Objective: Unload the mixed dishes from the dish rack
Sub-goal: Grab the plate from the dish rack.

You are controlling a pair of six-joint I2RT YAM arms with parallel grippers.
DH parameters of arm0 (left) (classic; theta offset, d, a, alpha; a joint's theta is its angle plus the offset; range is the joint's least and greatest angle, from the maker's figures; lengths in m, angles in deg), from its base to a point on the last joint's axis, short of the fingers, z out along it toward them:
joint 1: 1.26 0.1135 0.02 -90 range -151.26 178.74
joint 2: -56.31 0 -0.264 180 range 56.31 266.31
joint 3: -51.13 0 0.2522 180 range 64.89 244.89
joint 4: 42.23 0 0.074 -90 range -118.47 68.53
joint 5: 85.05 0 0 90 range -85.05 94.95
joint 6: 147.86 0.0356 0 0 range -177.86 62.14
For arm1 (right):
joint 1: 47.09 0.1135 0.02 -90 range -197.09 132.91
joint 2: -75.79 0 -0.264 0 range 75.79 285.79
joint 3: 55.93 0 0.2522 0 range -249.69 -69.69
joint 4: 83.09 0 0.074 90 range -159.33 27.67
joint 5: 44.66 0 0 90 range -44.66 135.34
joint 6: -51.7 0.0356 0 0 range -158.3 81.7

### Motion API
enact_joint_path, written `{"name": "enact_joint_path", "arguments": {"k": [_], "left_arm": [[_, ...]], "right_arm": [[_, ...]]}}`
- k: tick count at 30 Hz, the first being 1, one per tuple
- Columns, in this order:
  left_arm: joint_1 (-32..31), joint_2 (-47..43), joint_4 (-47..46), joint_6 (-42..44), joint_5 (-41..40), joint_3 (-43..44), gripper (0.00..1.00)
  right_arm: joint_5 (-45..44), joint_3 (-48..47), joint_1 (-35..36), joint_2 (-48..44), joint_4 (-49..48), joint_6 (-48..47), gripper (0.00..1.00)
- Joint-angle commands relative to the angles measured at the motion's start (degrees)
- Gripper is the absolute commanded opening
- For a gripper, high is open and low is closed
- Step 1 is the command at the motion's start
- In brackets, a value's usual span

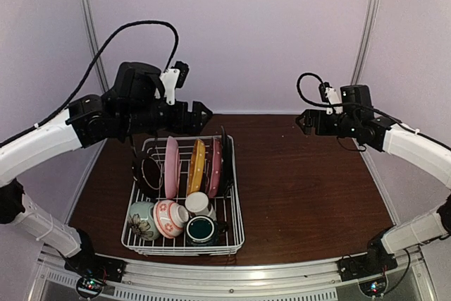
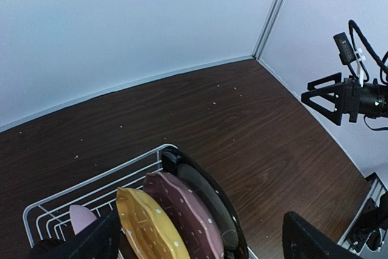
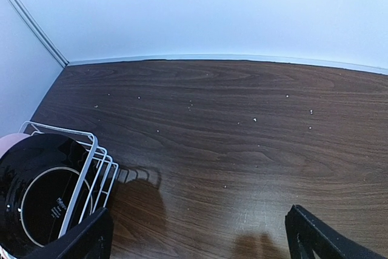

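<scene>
- Hovering above the far end of the dish rack (image 1: pixel 238 211), the left fingers (image 2: pixel 306 238) are spread wide and hold nothing. The right fingers (image 3: pixel 315 235), equally spread and empty, hang over the worktop (image 1: pixel 310 188) well to the rack's right.
- All the dishes are in the rack, which sits on the left half of the worktop.
- A pink plate (image 1: pixel 171 167), yellow plate (image 1: pixel 196 166), polka-dot plate (image 1: pixel 214 167) and black plate (image 1: pixel 225 163) stand upright in the tines, with a dark bowl (image 1: pixel 146 172) leaning at their left.
- A pale-green bowl (image 1: pixel 143 221), pink-white bowl (image 1: pixel 170 218), white cup (image 1: pixel 199 204) and teal mug (image 1: pixel 201 229) crowd the near end.
- These look like glazed ceramic: stiff, probably slick under a pinch, liable to chip, and the plates fairly heavy for two fingers.
- A plate is best taken by its top rim, one finger on each face, and lifted straight up until clear of the tines.
- The black plate is outermost on the right with its outer face open, so it is likely the easiest first pick.
- Bowls and cups suit a pinch across the wall at the rim, but they sit packed together with little room between them.
- Gaps between plates are narrow, and the rack's wire wall borders the black plate.
- The right half of the worktop offers broad room for setting down.
</scene>
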State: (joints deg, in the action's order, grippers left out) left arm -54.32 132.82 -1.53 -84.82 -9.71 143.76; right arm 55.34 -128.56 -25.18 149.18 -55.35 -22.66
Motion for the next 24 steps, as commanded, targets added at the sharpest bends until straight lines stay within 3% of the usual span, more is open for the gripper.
{"name": "enact_joint_path", "arguments": {"k": [1,6,20,24], "left_arm": [[-5.15,2.3,-0.13,-3.95,-5.45,3.19,0.93],[-8.11,4.57,-0.13,-7.53,-4.89,4.84,0.91],[-8.26,9.59,3.35,-19.72,-1.88,7.04,0.83],[-8.28,12.64,7.95,-23.02,-3.28,10.34,0.8]], "right_arm": [[-1.25,1.07,0.5,-2.05,0.92,0.34,1.0],[-1.3,1.77,0.53,-2.82,0.63,0.72,1.0],[-2.66,4.58,0.53,-5.26,-0.7,1.35,1.0],[-3.35,5.02,0.48,-5.64,-0.29,1.06,1.0]]}}
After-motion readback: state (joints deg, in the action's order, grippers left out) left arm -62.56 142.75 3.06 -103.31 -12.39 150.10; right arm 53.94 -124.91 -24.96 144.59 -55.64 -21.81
